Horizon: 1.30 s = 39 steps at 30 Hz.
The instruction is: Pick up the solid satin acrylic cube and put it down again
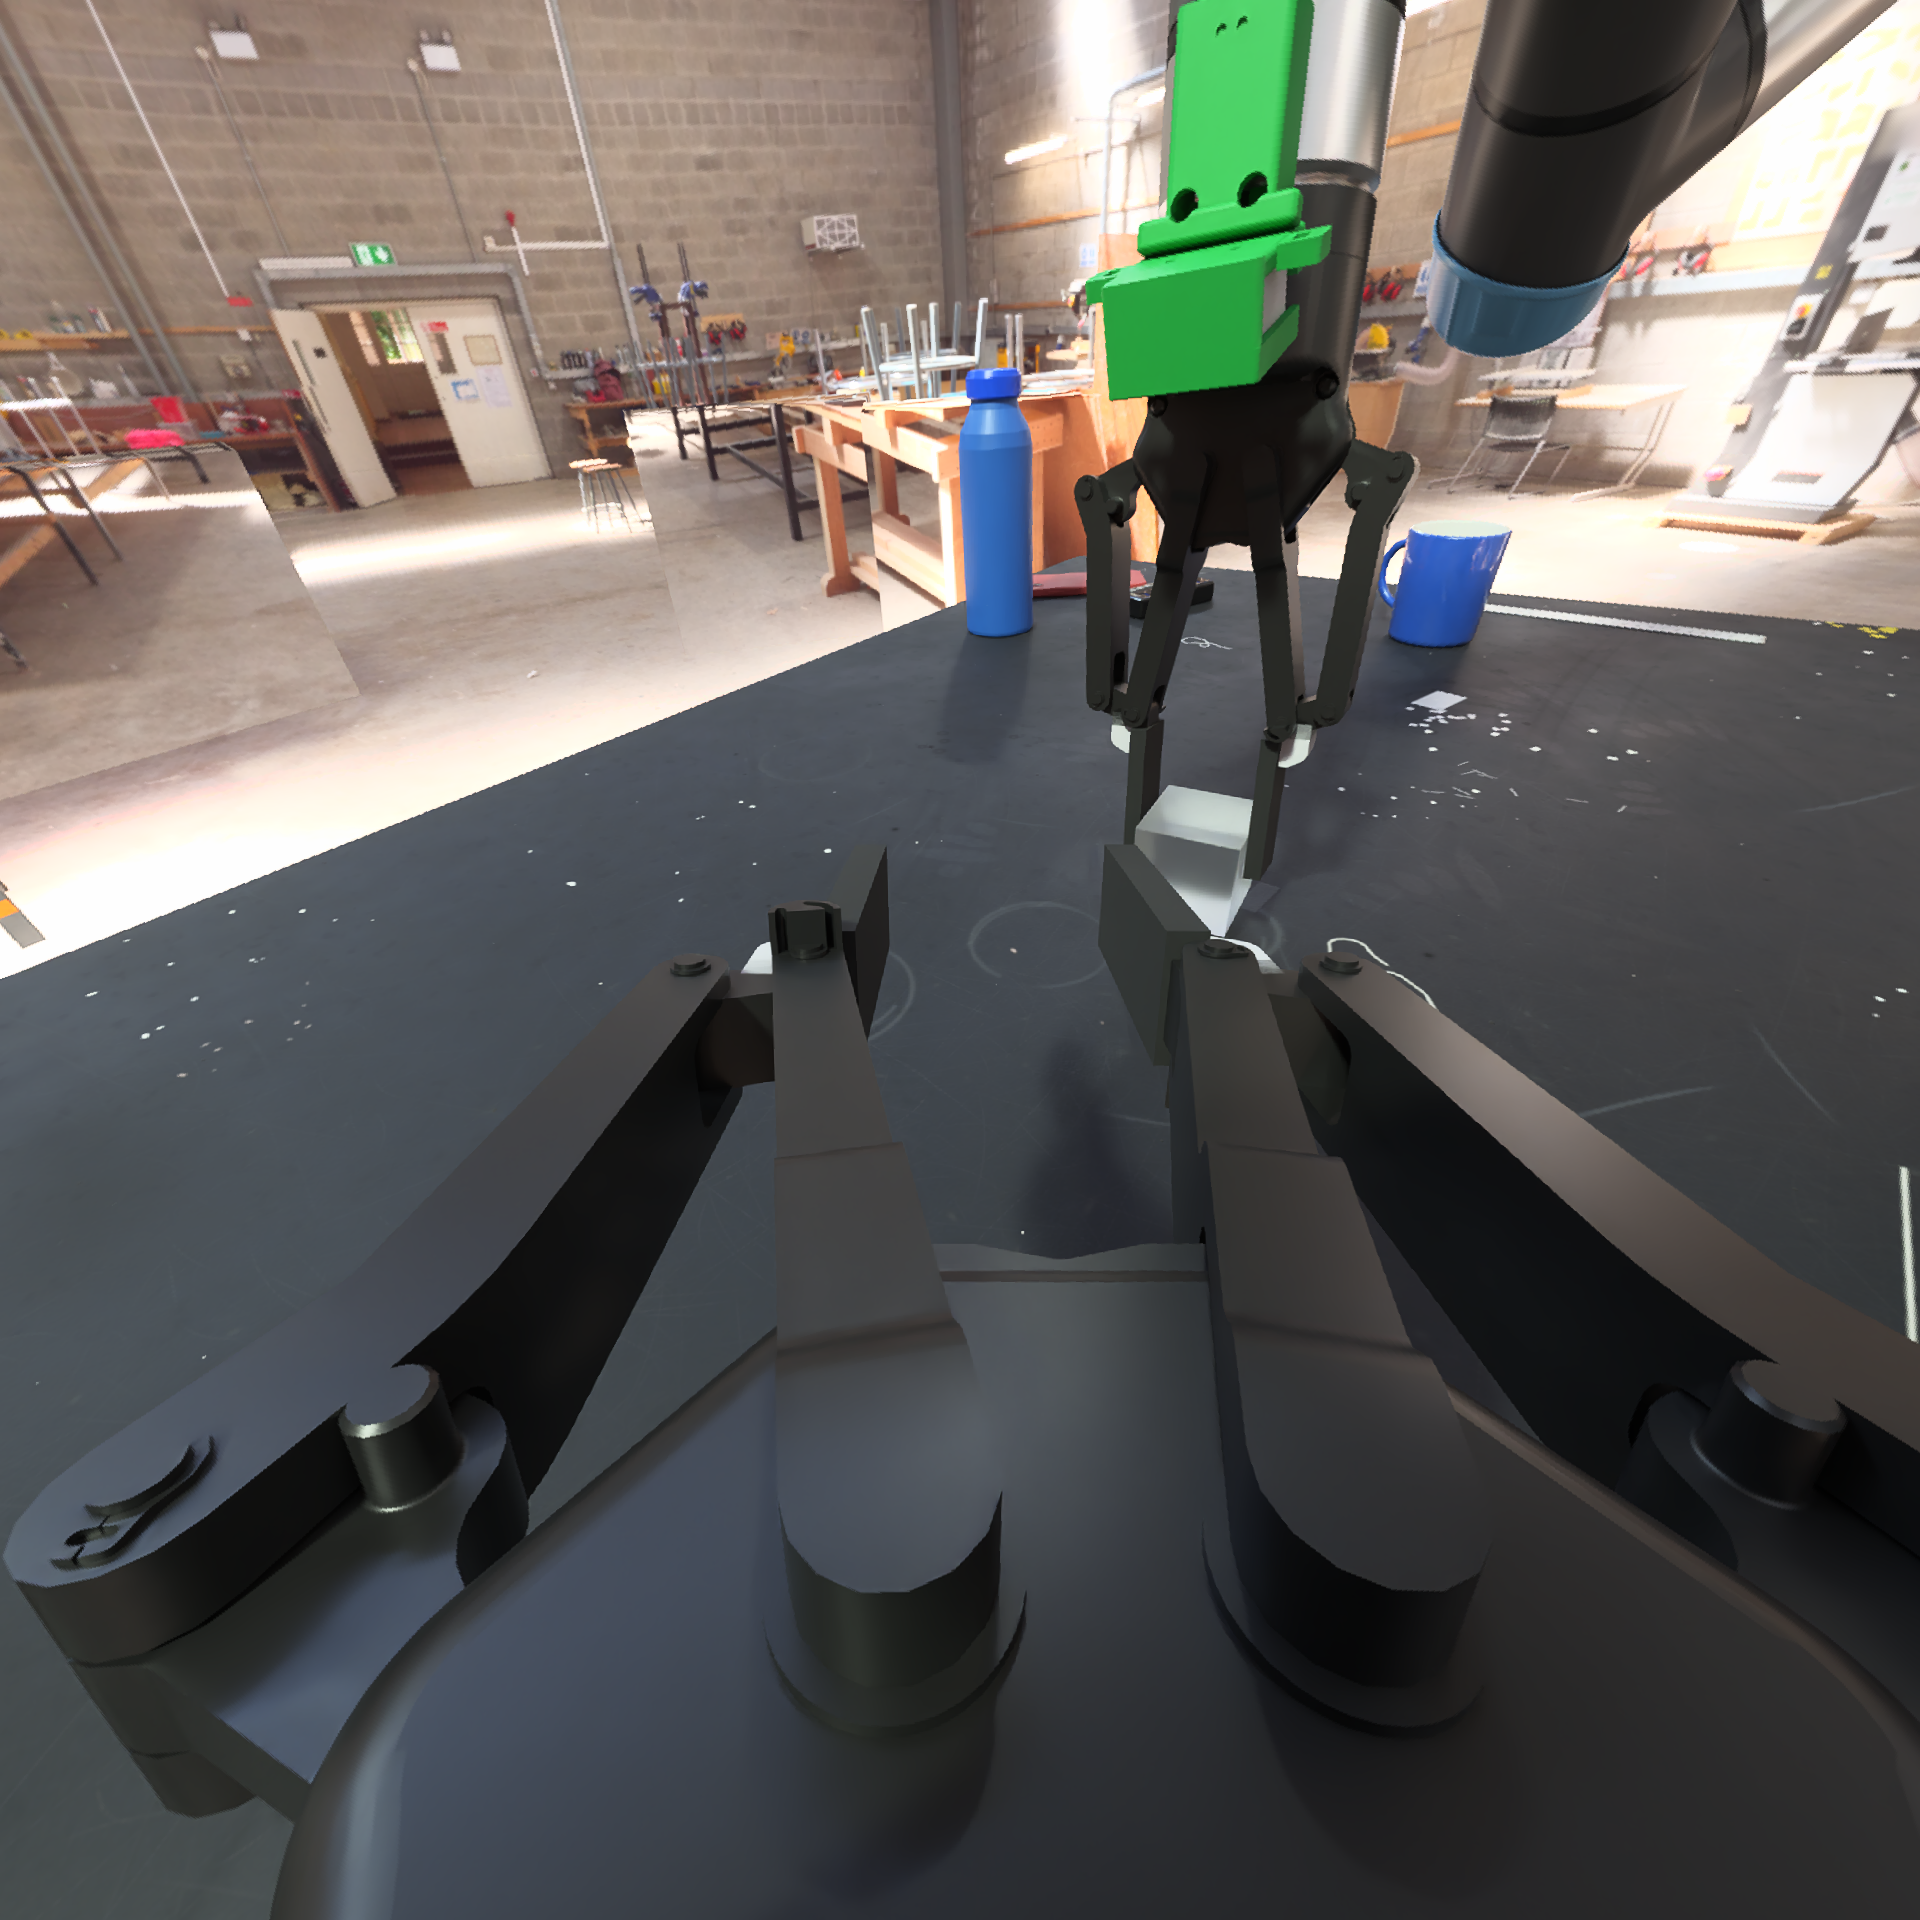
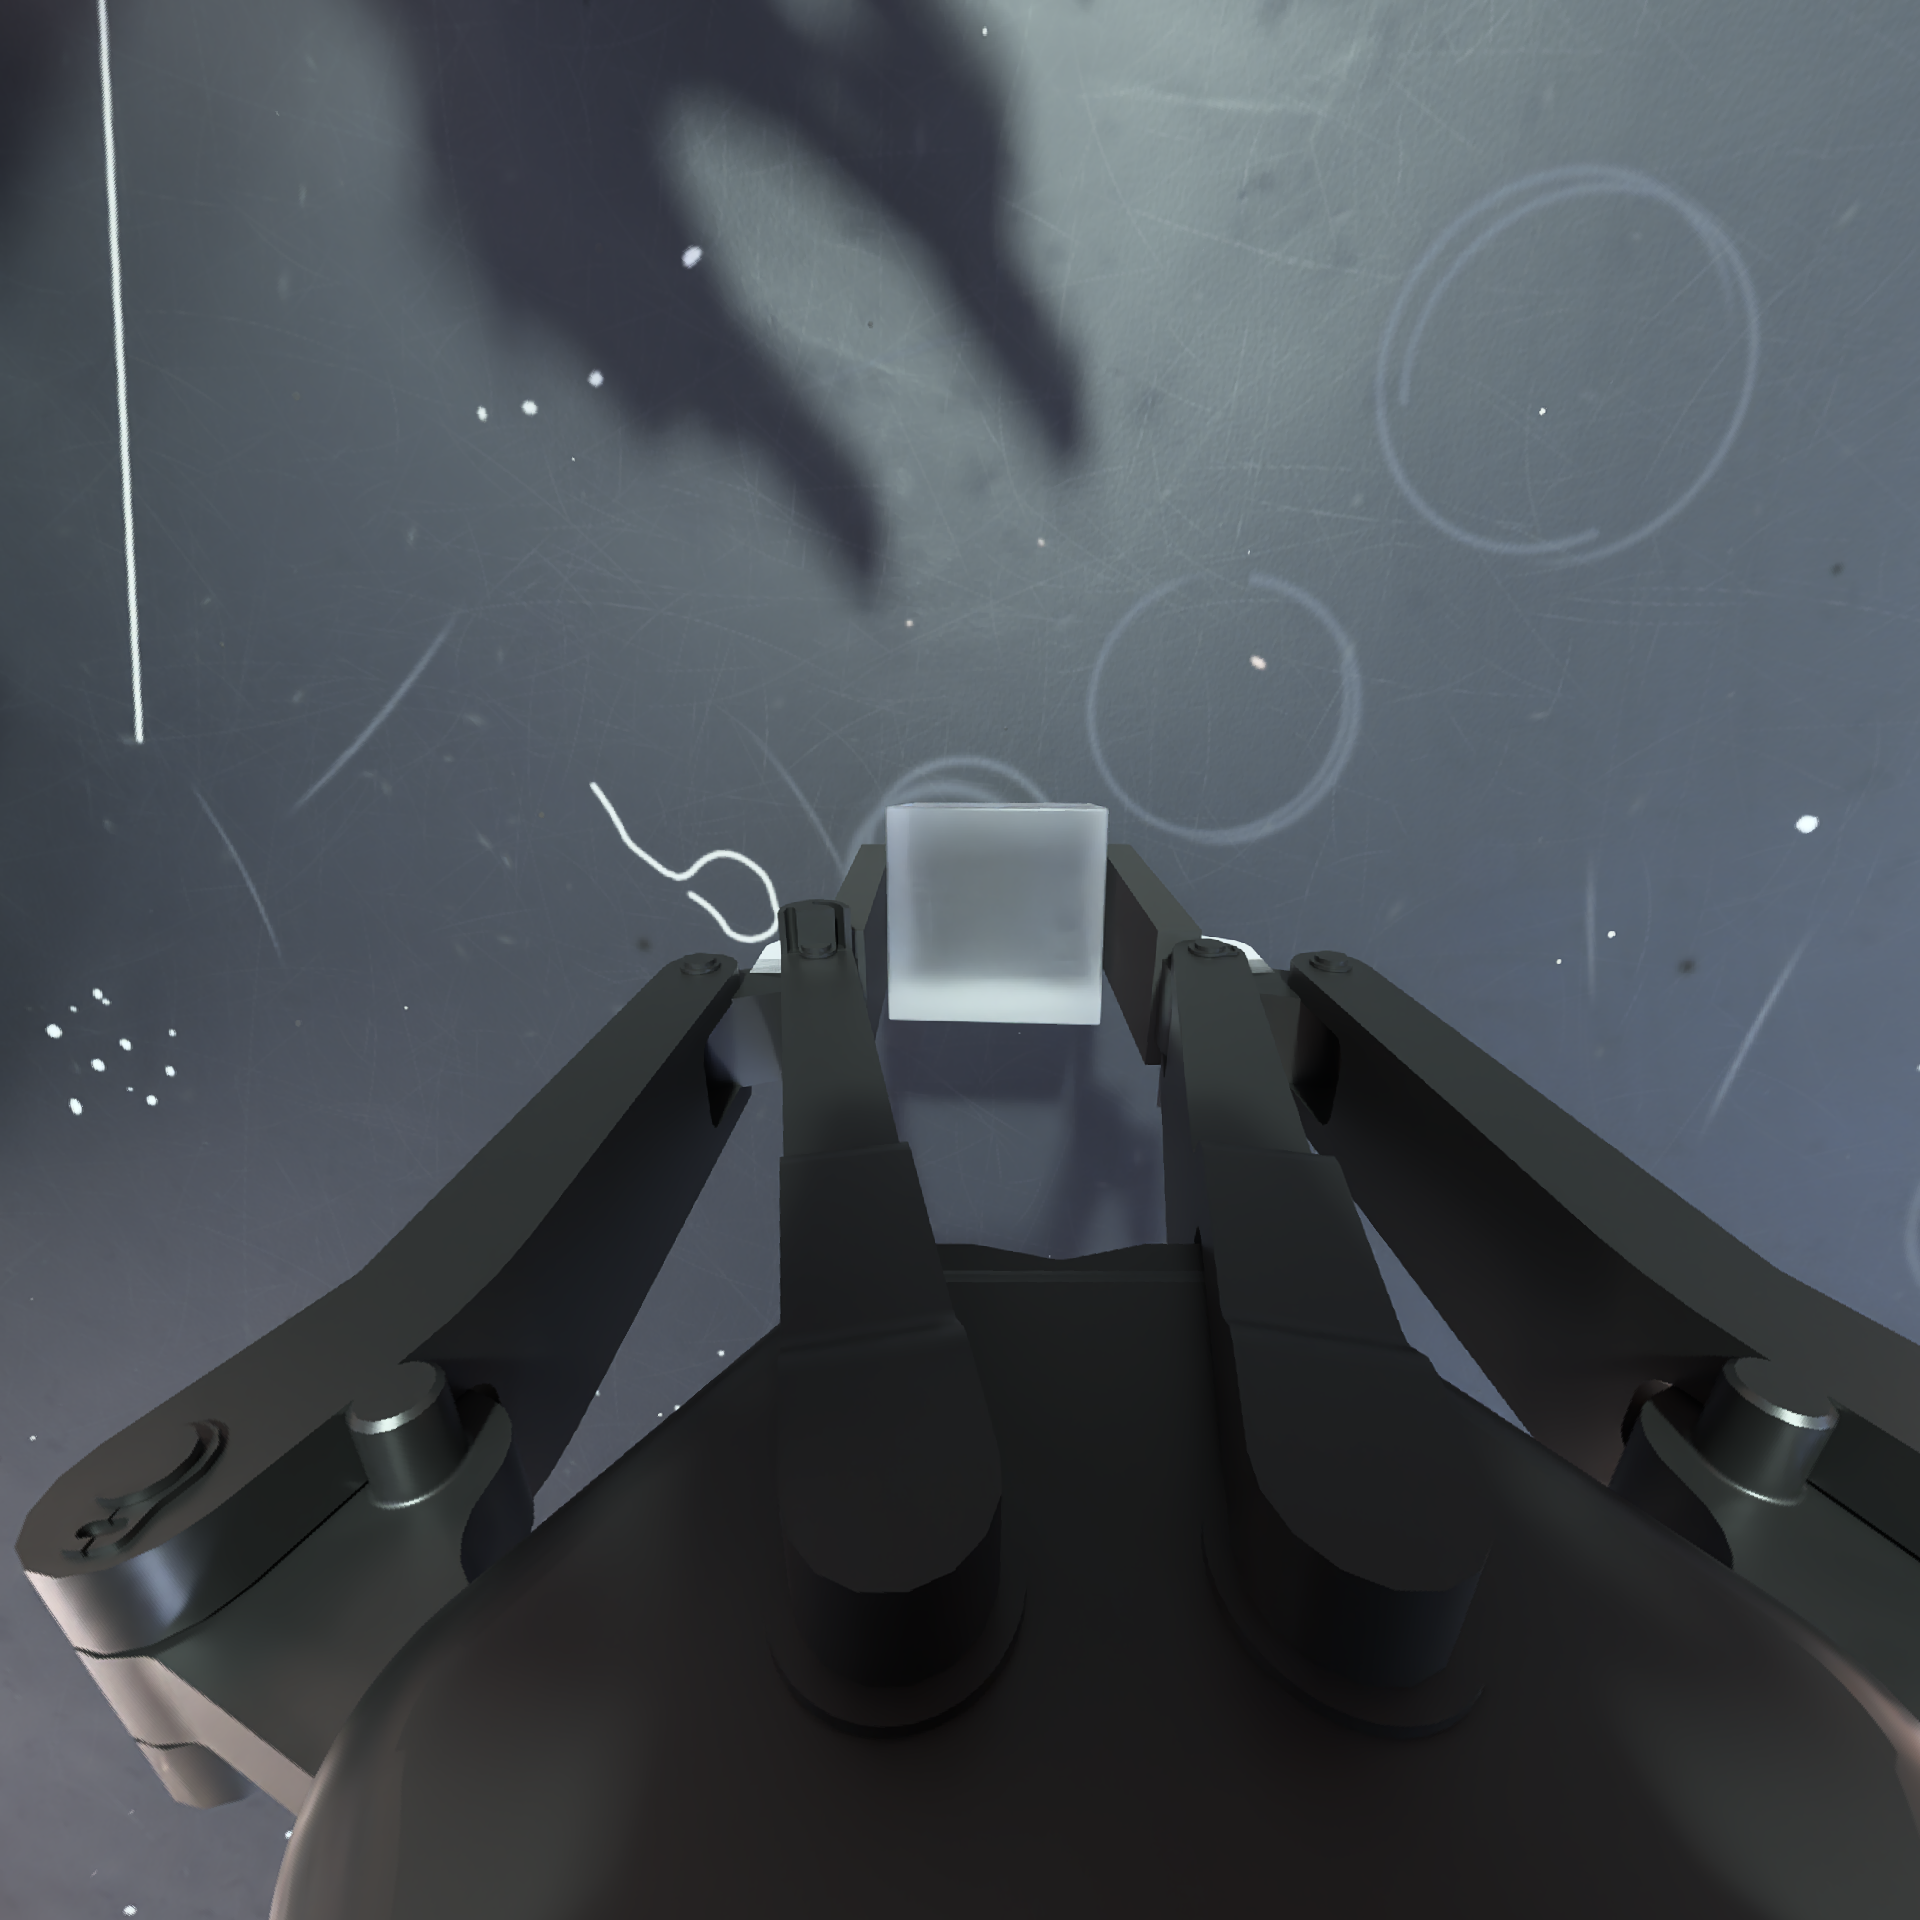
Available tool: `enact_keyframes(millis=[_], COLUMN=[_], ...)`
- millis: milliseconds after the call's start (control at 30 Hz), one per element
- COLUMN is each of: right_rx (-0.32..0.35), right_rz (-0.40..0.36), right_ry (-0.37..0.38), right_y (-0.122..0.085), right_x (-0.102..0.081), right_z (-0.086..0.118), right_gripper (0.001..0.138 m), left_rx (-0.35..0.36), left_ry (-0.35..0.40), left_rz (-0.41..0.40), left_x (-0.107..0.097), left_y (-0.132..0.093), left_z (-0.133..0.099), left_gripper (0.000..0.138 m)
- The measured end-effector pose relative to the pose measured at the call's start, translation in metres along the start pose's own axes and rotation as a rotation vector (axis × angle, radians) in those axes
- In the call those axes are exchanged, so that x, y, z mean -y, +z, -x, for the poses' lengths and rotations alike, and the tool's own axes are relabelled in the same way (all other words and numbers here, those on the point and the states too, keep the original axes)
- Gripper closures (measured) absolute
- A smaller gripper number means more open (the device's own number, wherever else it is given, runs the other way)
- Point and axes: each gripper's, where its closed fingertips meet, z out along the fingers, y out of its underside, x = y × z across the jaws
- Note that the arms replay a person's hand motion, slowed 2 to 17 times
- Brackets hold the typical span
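The left gripper hangs low over the dark table, jaws wide and holding nothing. Just beyond, the right gripper points straight down, its jaws narrowed onto the frosted cube, which sits just above the table. A blue bottle and mug stand farther back.

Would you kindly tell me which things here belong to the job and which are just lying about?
Belongs to the job:
- frosted cube
- right gripper, its fingers either side of the cube

Just lying about:
- blue bottle
- blue mug
- left gripper, open and idle
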Motion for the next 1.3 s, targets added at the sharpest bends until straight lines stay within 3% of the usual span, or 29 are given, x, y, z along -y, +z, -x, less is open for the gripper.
enact_keyframes(millis=[367, 1300], right_rx=[0.021, 0.008], right_rz=[0.023, 0.067], right_ry=[0.018, 0.019], right_y=[0.005, 0.012], right_x=[-0.009, -0.007], right_z=[0.000, -0.003], right_gripper=[0.087, 0.088], left_rx=[0.000, -0.007], left_ry=[0.002, -0.004], left_rz=[0.003, 0.015], left_x=[0.000, -0.003], left_y=[0.001, 0.002], left_z=[-0.001, 0.000], left_gripper=[0.083, 0.083])
